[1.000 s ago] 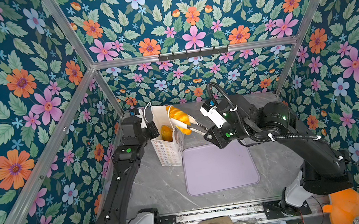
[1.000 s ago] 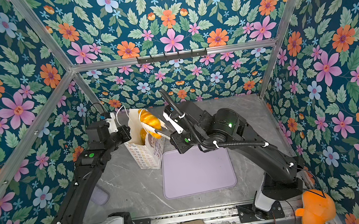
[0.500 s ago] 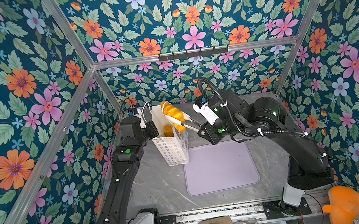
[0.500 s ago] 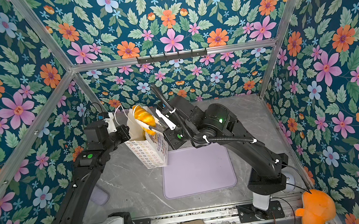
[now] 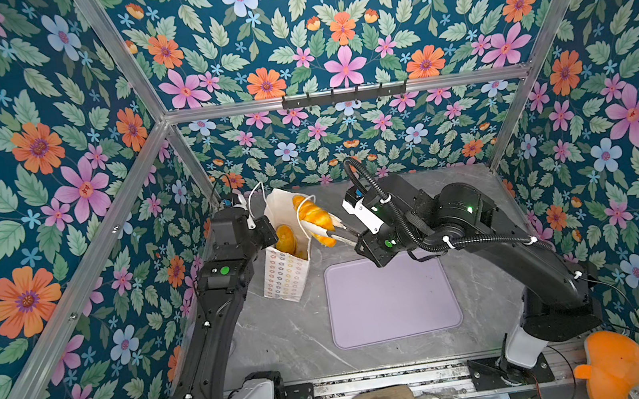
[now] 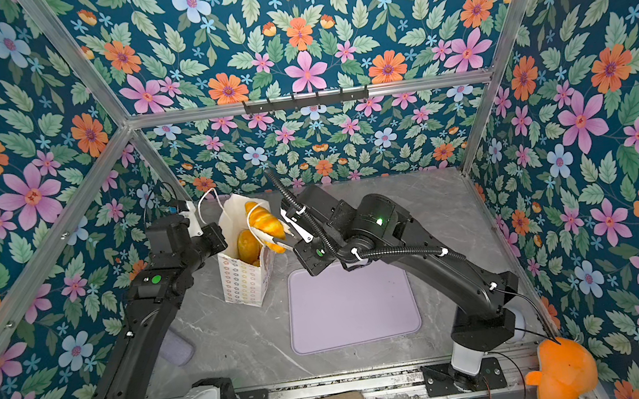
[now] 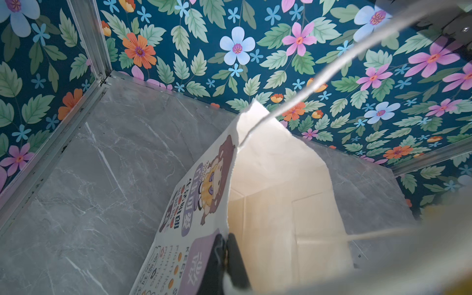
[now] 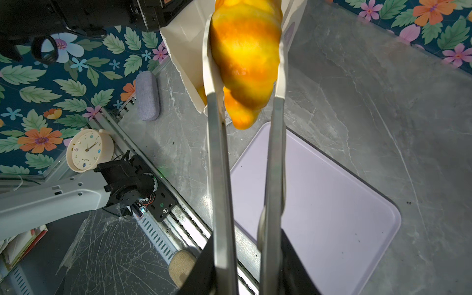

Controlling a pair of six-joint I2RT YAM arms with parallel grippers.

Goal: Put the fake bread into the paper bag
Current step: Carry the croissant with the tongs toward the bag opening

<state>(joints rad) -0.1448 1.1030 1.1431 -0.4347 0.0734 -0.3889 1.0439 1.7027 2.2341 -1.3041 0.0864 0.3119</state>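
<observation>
**Last piece at the rim: the bag is nearly filled**

We judge the task close to its end; in both top views no loose bread shows on the grey marbled table [image 5: 286, 339] or on the flat lilac tray [image 5: 390, 304]. The tall white paper bag printed with small pastel flowers [image 5: 285, 274] stands upright just beside the tray, mouth open; the left pincer [image 7: 226, 255] is clamped tight on its upper edge, paper between the jaws. Inside the bag we see at least one glossy golden rounded bun [image 5: 285, 238]; whatever lies beneath is hidden, so we cannot count the pieces. The right pincer [image 5: 351, 235] is closed narrow on a pair of long metal tongs with cream tips [image 8: 219, 178]; those tips clasp a glossy golden-orange toy croissant [image 8: 245, 56], which hangs at the bag's rim, partly over the mouth, not yet inside. What is left, as we read it: bring the croissant fully over the opening and release it.
</observation>
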